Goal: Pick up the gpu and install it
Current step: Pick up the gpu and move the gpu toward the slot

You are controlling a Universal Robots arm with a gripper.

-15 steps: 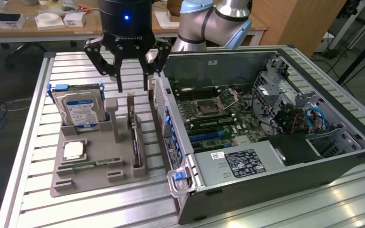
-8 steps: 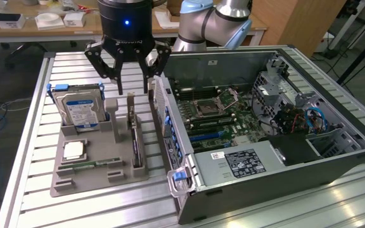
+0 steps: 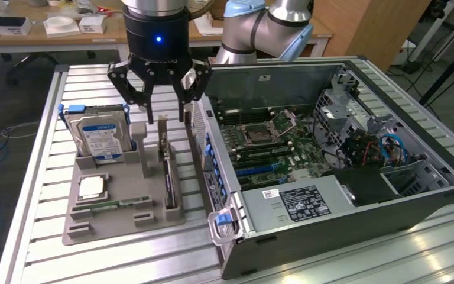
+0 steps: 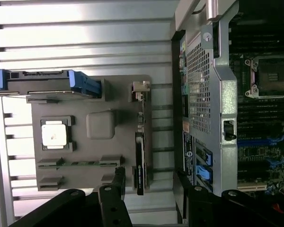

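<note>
My gripper (image 3: pixel 166 115) hangs wide open and empty above the grey holder (image 3: pixel 125 222) on the tabletop (image 3: pixel 38 177). The gpu (image 3: pixel 168 177) stands on edge in its slot, at 6 o'clock from me in the exterior view. To grasp it well, I judge the jaws should straddle its thin faces squarely, centred on the top edge. The hard drive (image 3: pixel 99 139) sits at 8 o'clock, and the computer case (image 3: pixel 306 207) wall, at 4 o'clock, is just beside the gpu.

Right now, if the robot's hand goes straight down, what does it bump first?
Probably the gpu, standing on edge in the gray holder below the open hand; depth is hard to judge.
</note>
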